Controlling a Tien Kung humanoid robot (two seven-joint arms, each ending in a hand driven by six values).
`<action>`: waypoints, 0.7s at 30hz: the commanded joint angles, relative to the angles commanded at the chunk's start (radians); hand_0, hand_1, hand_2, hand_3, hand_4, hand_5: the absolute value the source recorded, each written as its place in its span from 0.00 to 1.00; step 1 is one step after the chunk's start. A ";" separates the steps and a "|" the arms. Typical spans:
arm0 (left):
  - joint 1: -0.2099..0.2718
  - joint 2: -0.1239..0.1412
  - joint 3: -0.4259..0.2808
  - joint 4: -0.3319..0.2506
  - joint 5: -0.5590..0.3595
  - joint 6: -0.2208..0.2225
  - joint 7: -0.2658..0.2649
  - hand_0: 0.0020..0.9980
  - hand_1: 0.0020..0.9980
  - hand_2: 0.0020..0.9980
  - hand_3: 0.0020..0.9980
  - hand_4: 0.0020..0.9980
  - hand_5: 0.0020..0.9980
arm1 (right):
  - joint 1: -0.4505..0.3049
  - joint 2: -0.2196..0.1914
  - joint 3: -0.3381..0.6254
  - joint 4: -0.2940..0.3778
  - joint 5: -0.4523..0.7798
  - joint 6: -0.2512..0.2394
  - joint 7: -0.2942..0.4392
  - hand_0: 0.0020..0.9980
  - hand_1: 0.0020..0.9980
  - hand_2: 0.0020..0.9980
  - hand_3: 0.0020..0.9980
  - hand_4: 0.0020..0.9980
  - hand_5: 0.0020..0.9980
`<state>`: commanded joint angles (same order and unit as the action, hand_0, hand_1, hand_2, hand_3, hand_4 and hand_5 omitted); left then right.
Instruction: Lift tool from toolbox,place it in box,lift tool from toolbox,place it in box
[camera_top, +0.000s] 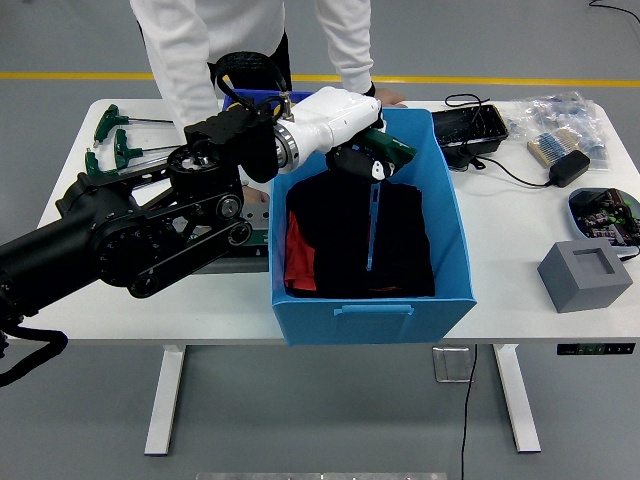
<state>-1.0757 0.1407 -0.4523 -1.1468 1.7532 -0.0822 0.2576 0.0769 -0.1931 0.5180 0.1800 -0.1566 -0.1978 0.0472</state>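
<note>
Grey floor with a yellow line runs behind the white table (130, 300) we face. Near the tabletop's far left corner we see several green-handled T-shaped hex keys (118, 145) lying flat. Our left arm, black with a white forearm shell, crosses the left half of the tabletop and covers most of the grey-green toolbox; only a sliver of it (262, 218) shows just beside the bin's left wall. Behind our arm, at the far edge, a person in white sleeves (185, 60) stands; one sleeve drops behind our forearm, and the other hand (385, 97) rests on the tabletop's far edge behind the bin.

Our left hand (365, 150) hangs over the far part of the large blue plastic bin (372, 310), fingers curled around the green handle of a long-shafted T-handle tool (372, 215). The tool's thin shaft points down into the bin, its tip over or touching the black cloth (350, 240) that fills the bottom; we cannot tell which. A red cloth edge (299, 258) shows along the bin's left wall.

Right of the bin, at the far edge, lie a black tray (468, 126), a black power adapter with cable (566, 167), and clear bags of small parts (560, 125). A round dish holding electronics (604, 214) and a grey square block with a recess (585, 275) sit along the right edge.
</note>
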 joint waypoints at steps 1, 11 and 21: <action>-0.002 -0.004 0.006 0.010 -0.001 -0.004 -0.001 0.22 0.06 0.07 0.08 0.65 0.45 | 0.001 -0.001 -0.002 0.000 0.002 0.000 0.000 0.68 0.67 0.73 0.58 0.78 0.69; -0.068 -0.069 0.123 0.171 -0.078 -0.061 -0.011 0.22 0.06 0.07 0.08 0.66 0.46 | 0.019 -0.010 -0.022 0.000 0.007 0.002 0.000 0.68 0.67 0.73 0.58 0.78 0.69; -0.087 -0.105 0.137 0.213 -0.101 -0.092 -0.013 0.22 0.06 0.07 0.08 0.67 0.47 | 0.023 -0.013 -0.013 0.000 -0.001 0.001 0.001 0.68 0.67 0.73 0.58 0.78 0.69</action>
<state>-1.1626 0.0358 -0.3149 -0.9342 1.6526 -0.1741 0.2445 0.0995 -0.2063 0.5053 0.1800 -0.1579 -0.1972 0.0482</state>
